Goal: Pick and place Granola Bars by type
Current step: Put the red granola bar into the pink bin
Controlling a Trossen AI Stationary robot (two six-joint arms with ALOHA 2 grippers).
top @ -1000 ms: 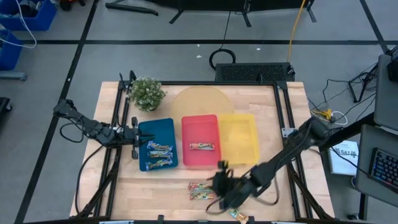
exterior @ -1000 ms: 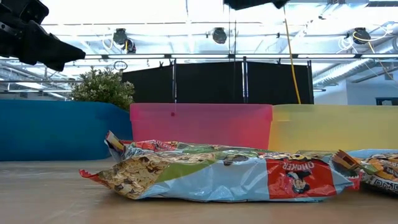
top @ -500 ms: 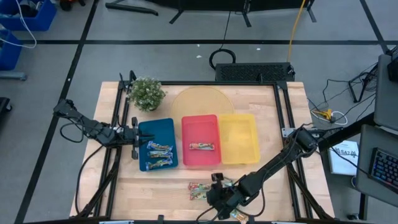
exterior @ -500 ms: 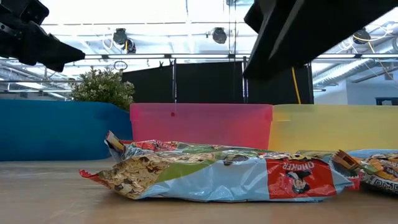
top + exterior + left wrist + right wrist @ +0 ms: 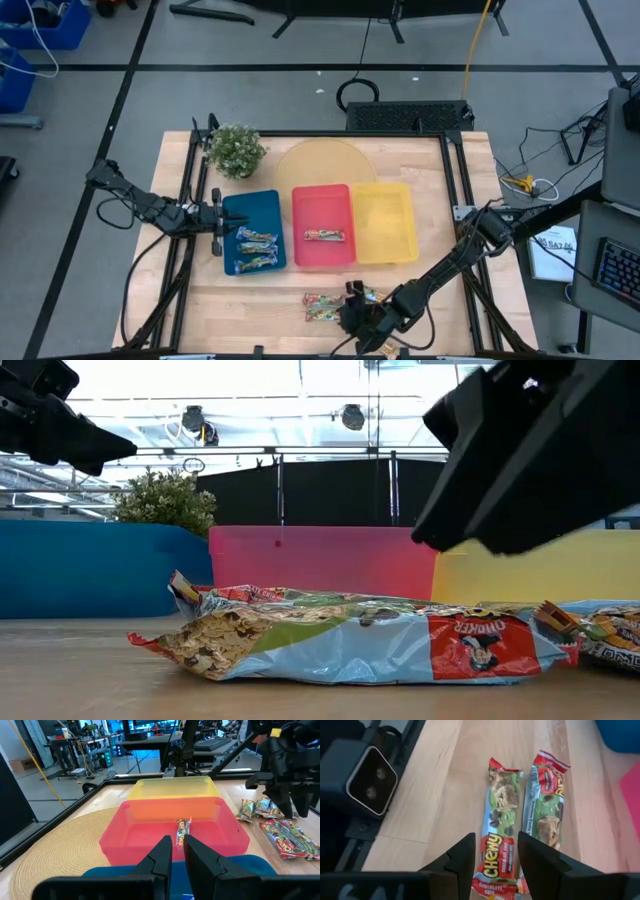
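Observation:
Two red-green granola bars [image 5: 499,835] [image 5: 546,805] lie flat side by side on the wood near the table's near edge [image 5: 320,306]. More bars lie close by [image 5: 255,809]. My right gripper [image 5: 495,850] [image 5: 350,318] hangs slanting down over them, open. Its fingers stand on either side of the near end of the "Chewy" bar, and no touch shows. My left gripper [image 5: 178,852] [image 5: 218,215] waits above the blue tray's left edge, fingers nearly together, holding nothing. Three blue-silver bars [image 5: 255,250] lie in the blue tray [image 5: 262,208]. One bar [image 5: 325,236] lies in the red tray [image 5: 322,200].
A yellow tray [image 5: 384,222] stands right of the red one. A potted plant [image 5: 236,150] and a round woven mat [image 5: 322,160] sit at the back. The low camera [image 5: 370,780] sits at the near edge beside the bars. One bar [image 5: 385,347] lies at the very front.
My right gripper has come down toward the bars at the table's near edge, tipping more steeply downward. In the low view it now fills the upper right. The bars and my left arm have stayed still.

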